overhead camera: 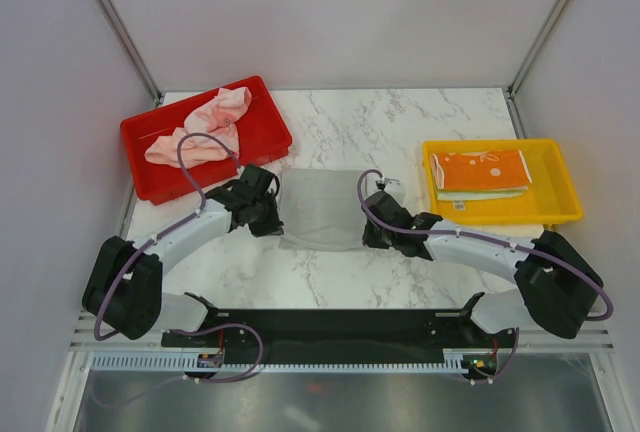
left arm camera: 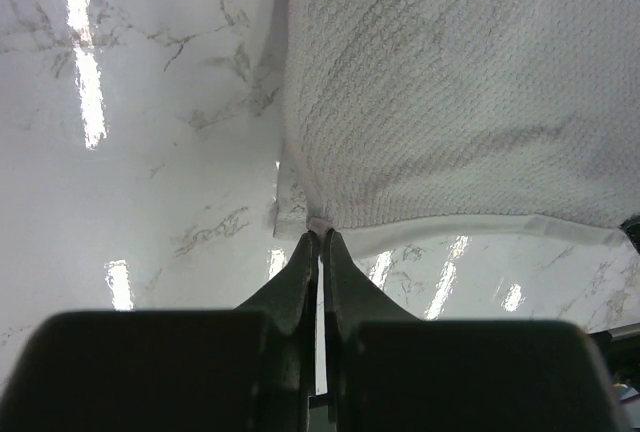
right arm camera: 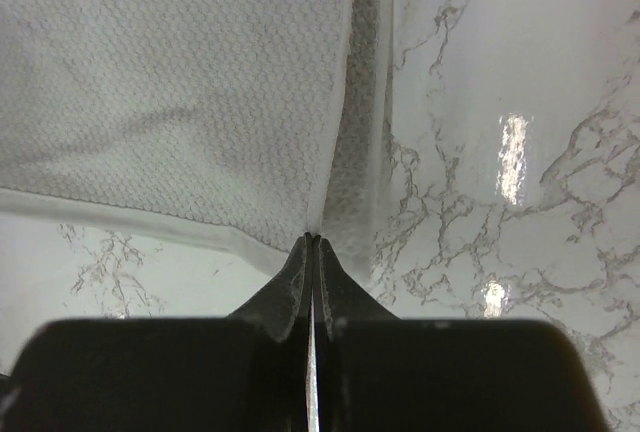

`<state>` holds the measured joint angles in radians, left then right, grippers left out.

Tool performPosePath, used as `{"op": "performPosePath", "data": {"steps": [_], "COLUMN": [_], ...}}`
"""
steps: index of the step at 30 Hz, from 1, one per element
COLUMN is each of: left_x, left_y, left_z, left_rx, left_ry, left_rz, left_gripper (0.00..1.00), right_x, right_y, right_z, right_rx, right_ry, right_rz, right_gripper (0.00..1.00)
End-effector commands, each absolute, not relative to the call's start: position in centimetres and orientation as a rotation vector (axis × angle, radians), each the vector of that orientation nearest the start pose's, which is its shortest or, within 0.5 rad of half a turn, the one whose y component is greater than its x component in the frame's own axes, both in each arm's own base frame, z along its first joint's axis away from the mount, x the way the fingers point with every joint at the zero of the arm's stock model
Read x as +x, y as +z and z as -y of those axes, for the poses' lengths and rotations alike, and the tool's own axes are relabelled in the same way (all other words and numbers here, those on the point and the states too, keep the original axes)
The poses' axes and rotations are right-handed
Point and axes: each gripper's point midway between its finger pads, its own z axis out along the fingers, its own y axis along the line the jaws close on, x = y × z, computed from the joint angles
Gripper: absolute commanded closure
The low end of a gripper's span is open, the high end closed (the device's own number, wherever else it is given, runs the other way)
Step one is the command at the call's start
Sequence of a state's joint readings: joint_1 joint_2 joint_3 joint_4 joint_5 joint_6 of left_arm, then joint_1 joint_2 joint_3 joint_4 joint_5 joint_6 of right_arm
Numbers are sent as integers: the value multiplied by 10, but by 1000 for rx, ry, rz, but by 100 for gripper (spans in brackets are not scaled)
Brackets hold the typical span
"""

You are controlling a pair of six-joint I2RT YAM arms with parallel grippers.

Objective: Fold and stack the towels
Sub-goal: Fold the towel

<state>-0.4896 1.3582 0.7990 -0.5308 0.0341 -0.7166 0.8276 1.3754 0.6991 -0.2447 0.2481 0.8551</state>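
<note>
**A:** Listing item one: the grey-white waffle-weave towel (overhead camera: 322,207), spread flat on the marble worktop (overhead camera: 400,122), midway between our two arms. What do we enter for handling?

**B:** We enter: light, soft, limp, with no stiffness of its own. We judge it will sag wherever it is not carried. The textured weave should keep it from slipping out of a pinch. Not fragile. Hold points: the hemmed corners, taken as a pair so that an edge lifts level.

**A:** Item two, the left tool (left arm camera: 320,237)?

**B:** Closed to a sliver on the towel's near left corner. In the left wrist view the tips meet on the pale hem, and the cloth puckers toward them.

**A:** Item three, the right tool (right arm camera: 312,244)?

**B:** Pinched tight at the near right corner, tips together where the hem comes to a point. We read that as a hold on the cloth. The side edge beside it looks doubled over, though we cannot tell how.

**A:** Remaining stock?

**B:** Pink and peach towels (overhead camera: 205,127), heaped unfolded in the red tray (overhead camera: 150,174) at far left. One folded stack topped by an orange printed towel (overhead camera: 482,168), in the yellow tray (overhead camera: 565,210) at right.

**A:** Note for the next move?

**B:** With both near corners taken, we judge that they must rise and travel together. Cloth this limp will skew if one side leads.
</note>
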Motion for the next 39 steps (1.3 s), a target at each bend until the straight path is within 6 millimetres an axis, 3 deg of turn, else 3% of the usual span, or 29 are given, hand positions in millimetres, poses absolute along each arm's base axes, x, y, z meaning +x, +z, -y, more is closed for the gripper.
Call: {"op": "performPosePath", "data": {"steps": [1,9,14,17,20,21,22,24,27,30,32,36,39], "left_x": [243,219,216,216,223,232,235,239,234,225,213,203,202], "left_y": [72,42,30,27,44,60,67,85,90,75,56,37,24], "left_z": [171,182,187,179,174,177,178,184,190,189,188,188,183], "left_rx": [-294,-287,-271,-284,-286,-283,-278,-268,-278,-289,-293,-297,-290], "left_ry": [-428,-410,-396,-343,-317,-338,-339,-378,-432,-436,-439,-451,-398], "left_rz": [-2692,-2753,-2779,-2760,-2710,-2669,-2659,-2636,-2637,-2661,-2709,-2730,-2751], "left_gripper": [98,98,98,98,98,98,98,98,98,98,98,98,98], "right_x": [238,236,232,230,240,244,251,259,260,253,245,230,225], "right_y": [68,64,35,32,62,73,93,114,120,109,90,53,38], "right_z": [-233,-223,-208,-211,-221,-224,-227,-229,-227,-221,-213,-197,-194], "right_rx": [131,108,105,91,71,65,62,34,14,18,15,13,17], "right_ry": [413,371,279,307,376,387,396,385,373,358,333,283,281], "right_rz": [-2452,-2441,-2463,-2465,-2392,-2371,-2339,-2307,-2302,-2324,-2355,-2410,-2428], "right_gripper": [100,100,100,100,100,100,100,100,100,100,100,100,100]}}
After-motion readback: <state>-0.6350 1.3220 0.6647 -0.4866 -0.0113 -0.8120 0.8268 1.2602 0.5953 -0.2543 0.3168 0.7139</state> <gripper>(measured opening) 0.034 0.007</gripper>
